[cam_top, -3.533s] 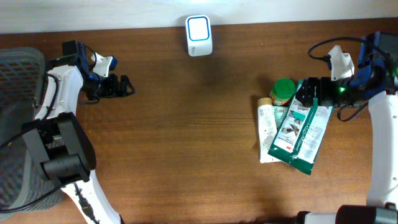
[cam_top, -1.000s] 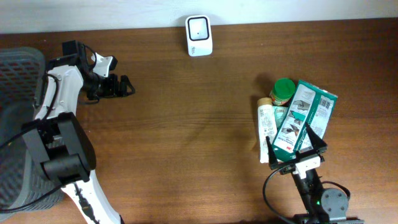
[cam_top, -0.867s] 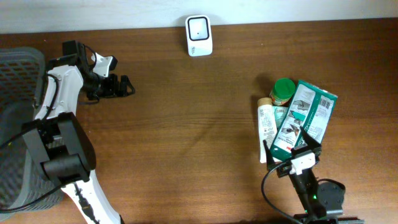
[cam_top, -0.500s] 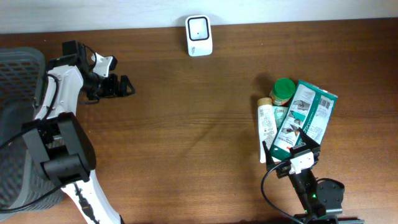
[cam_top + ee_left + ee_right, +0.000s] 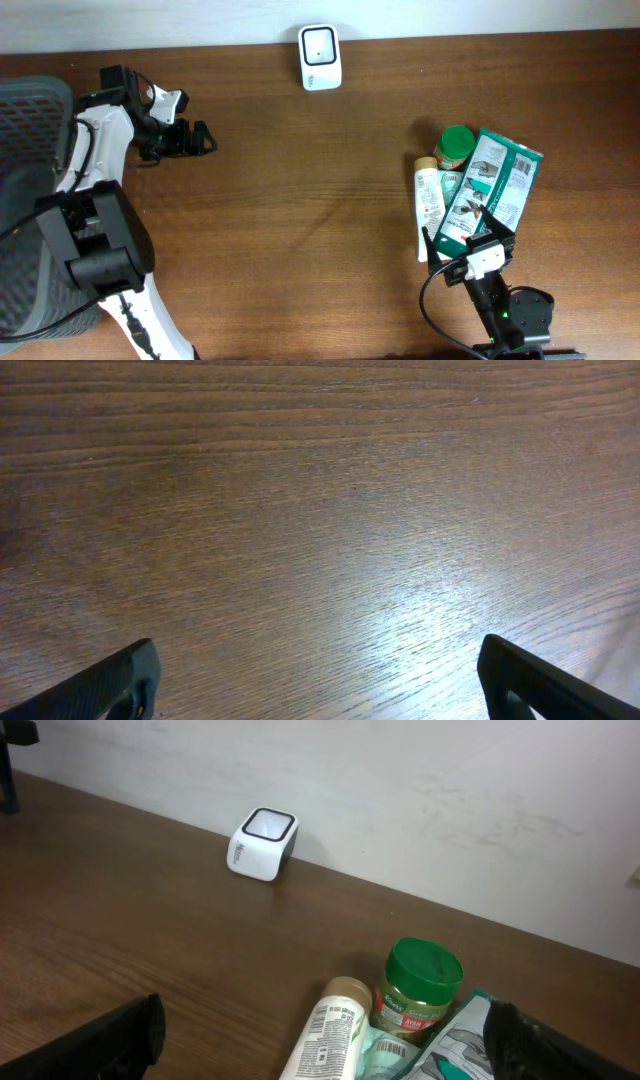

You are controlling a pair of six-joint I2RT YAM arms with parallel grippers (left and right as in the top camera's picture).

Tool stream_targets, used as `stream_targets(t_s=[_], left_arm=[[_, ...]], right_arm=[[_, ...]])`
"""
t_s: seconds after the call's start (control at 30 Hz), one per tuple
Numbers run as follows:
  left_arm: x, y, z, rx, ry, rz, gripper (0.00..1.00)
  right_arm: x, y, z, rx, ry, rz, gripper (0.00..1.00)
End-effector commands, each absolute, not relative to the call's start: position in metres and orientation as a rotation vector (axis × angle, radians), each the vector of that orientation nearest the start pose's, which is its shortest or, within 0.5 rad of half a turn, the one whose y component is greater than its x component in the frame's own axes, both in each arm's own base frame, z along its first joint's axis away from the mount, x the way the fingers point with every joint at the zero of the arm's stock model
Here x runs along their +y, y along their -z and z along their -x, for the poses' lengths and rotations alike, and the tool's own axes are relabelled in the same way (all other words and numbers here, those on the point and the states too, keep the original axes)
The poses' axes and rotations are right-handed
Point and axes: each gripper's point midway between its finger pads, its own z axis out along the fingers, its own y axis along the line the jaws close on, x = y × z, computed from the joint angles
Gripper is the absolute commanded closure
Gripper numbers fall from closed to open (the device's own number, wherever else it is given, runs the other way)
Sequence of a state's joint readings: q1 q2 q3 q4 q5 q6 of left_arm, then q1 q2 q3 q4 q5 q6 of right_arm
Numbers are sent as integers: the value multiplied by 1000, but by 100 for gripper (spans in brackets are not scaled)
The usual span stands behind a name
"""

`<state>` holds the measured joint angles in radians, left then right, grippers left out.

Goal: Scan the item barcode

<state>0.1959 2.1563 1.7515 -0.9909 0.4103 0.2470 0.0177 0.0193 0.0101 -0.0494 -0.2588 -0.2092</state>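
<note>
Two grippers are in view, and both stand with their jaws fully apart, holding nothing. The left gripper point(image 5: 198, 138) hangs over bare table point(image 5: 320, 510), with no item near its fingers.

**Position of the items.** Four candidate items lie in a tight pile below the tips of the right gripper point(image 5: 467, 240).
- The white tube point(image 5: 325, 1035) lies lengthwise below the open fingers.
- The green packet point(image 5: 487, 190) lies just to the right of the tube and overlaps it.
- A smaller packet lies between the tube and the green packet.
- The green-lidded jar point(image 5: 420, 985) stands upright just beyond the tube's cap.

The scanner point(image 5: 262, 843) sits far ahead of the gripper and to its left, well apart from the pile, window facing up. The fingertips do not touch the pile.

**Step in hand.** No item is grasped yet. The next move is judged to be a descent and closure on one item.

**Hazards.**
1. Double pick: the tube and packet overlap, so jaws closing at this width may catch both.
2. Jar topple: a forward push along the tube can drive its cap into the jar.
3. Slip: the packet is flat and flexible, so a grip on its edge may fold or shed it during the carry.
4. Failed read: barcodes can be seen in these views, but the code may end up turned away from the scanner window.
</note>
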Motion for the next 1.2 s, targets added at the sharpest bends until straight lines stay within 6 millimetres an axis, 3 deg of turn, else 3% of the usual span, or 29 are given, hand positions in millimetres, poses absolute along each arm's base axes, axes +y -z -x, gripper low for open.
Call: stream_targets(t_s=[0.0, 0.13, 0.27, 0.3, 0.43, 0.6, 0.77, 0.93, 1.03, 1.17], left_arm=[[23, -73, -461, 2815, 509, -138, 1], [12, -115, -463, 2729, 469, -194, 1], [-17, -182, -458, 2586, 423, -307, 1], [-32, -210, -452, 2524, 411, -361, 1], [-59, -266, -433, 2390, 388, -450, 1], [-65, -308, -414, 2283, 357, -478, 1], [-64, -376, -420, 1945, 244, -495, 1], [-65, -403, -399, 1642, 153, -503, 1], [-64, -406, -361, 1451, 97, -501, 1], [-64, -391, -311, 1304, 54, -497, 1]], right_arm=[[50, -160, -240, 1587, -70, 380, 2], [50, -160, -240, 1587, -70, 380, 2], [50, -160, -240, 1587, -70, 380, 2], [50, -160, -240, 1587, -70, 380, 2], [50, -160, -240, 1587, -70, 380, 2], [50, -160, -240, 1587, -70, 380, 2], [50, -160, -240, 1587, -70, 380, 2], [50, -160, -240, 1587, -70, 380, 2], [50, -160, -240, 1587, -70, 380, 2], [49, -160, -240, 1587, -70, 380, 2]])
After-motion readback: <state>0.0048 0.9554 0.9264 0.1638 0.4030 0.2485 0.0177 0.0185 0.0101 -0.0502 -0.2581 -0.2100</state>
